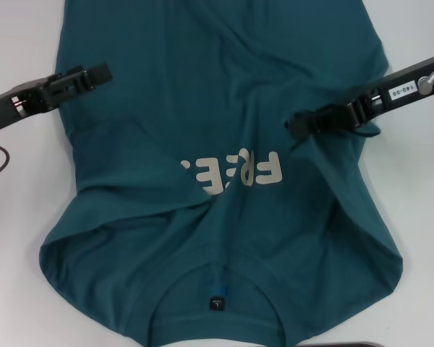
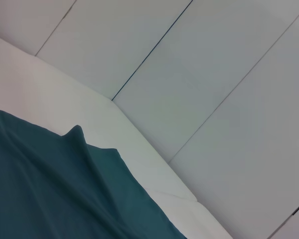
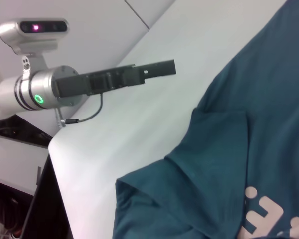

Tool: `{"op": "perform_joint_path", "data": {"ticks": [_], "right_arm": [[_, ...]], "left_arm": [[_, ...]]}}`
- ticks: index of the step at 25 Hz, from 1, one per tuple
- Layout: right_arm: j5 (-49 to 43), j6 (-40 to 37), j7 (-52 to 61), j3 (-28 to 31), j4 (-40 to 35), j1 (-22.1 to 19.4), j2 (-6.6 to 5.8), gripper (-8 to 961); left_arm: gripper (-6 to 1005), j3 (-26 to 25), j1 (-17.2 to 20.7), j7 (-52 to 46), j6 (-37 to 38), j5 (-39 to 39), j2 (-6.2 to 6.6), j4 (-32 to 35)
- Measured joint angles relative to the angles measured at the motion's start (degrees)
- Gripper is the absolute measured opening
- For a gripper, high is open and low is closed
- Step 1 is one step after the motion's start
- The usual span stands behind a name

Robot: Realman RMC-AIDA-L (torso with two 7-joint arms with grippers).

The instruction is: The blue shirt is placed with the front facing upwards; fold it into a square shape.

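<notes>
head view is showing the right gripper (image 1: 296, 124) hanging over the blue shirt (image 1: 224, 108), just beside a bunched ridge of cloth; whether its fingers are parted, or pinching that ridge, i cannot tell. the left gripper (image 1: 101, 72) is hovering at the shirt's opposite side edge, well apart from the right one, and its fingers are equally unreadable, both here and from the right wrist camera.

the shirt is lying front up across the white table (image 1: 22, 238), collar nearest the robot, already rumpled: a diagonal crease is cutting through the "free" lettering (image 1: 235, 172) just below the right gripper. my worry is that any pull from here is going to drag this slack along instead of flattening it, giving a lopsided fold and no square. if only one layer is being caught, the lower layer is likely staying behind.

outward from each gripper the table is showing bare white beyond the shirt's side edges, so room for sweeping looks fair. the shirt's collar is sitting close to the table's front edge, where cloth could slide off.
</notes>
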Motion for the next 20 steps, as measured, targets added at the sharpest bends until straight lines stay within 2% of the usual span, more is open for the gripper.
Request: {"op": "perform_joint_path", "data": {"ticks": [12, 16, 20], "right_arm": [[-0.1, 5.1, 0.6, -5.1, 3.5, -0.5, 0.03, 114], [0.1, 5.4, 0.9, -3.4, 3.2, -0.6, -0.31, 232], [-0.1, 5.4, 2.4, -1.8, 3.2, -1.7, -1.54, 349]], "left_arm": [[904, 0.0, 0.3, 0.3, -0.3, 0.0, -0.11, 0.1], [904, 0.0, 0.4, 0.3, -0.5, 0.0, -0.12, 0.2], [904, 0.0, 0.5, 0.3, -0.5, 0.0, -0.05, 0.7]]}}
